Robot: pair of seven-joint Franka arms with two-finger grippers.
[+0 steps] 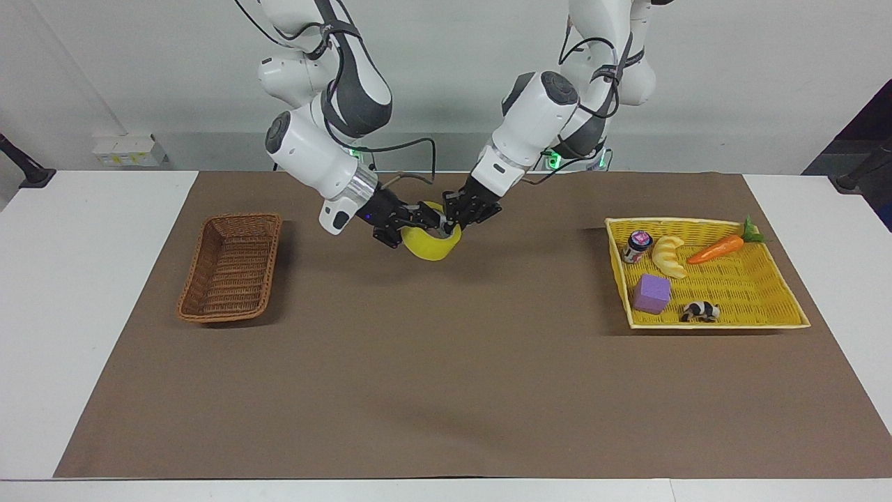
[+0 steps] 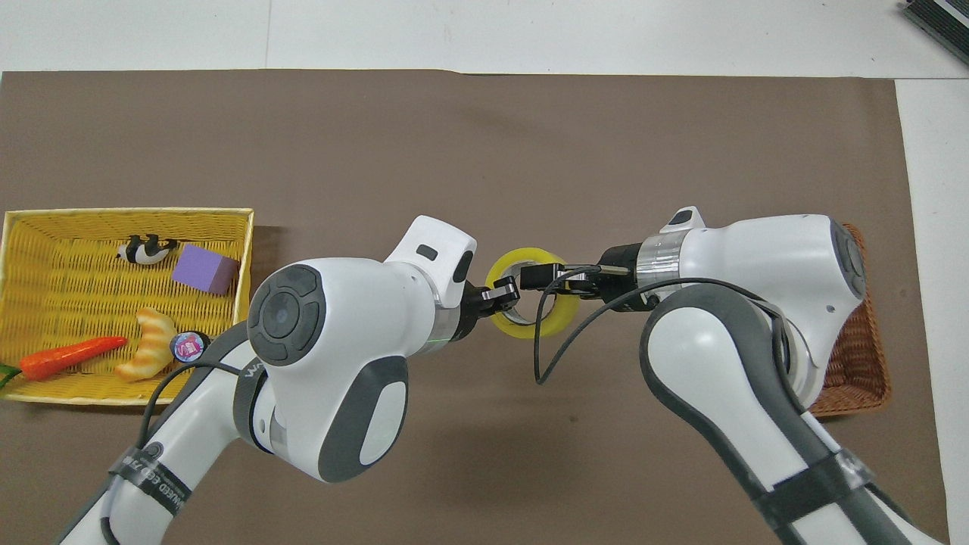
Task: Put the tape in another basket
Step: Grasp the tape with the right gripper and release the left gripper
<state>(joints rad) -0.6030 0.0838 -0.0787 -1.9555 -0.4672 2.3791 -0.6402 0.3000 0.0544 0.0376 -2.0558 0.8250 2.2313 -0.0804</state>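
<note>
In the facing view the tape (image 1: 432,242) hangs in the air over the brown mat (image 1: 446,376), between the two baskets, with both grippers at its upper rim. The left gripper (image 1: 461,213) appears to pinch the rim at the side toward the yellow tray (image 1: 780,307); the right gripper (image 1: 411,224) meets the rim at the side toward the basket (image 1: 230,268), though whether its fingers have closed cannot be told. The tape is thus out of the tray but well apart from the basket, which lies empty. In the overhead view the left gripper (image 2: 506,291) and right gripper (image 2: 539,274) reach into the ring of the tape (image 2: 530,327) from either side, nearly touching. Judged from this, a handover is under way; carrying and lowering the tape into the basket (image 2: 859,378) remain.
</note>
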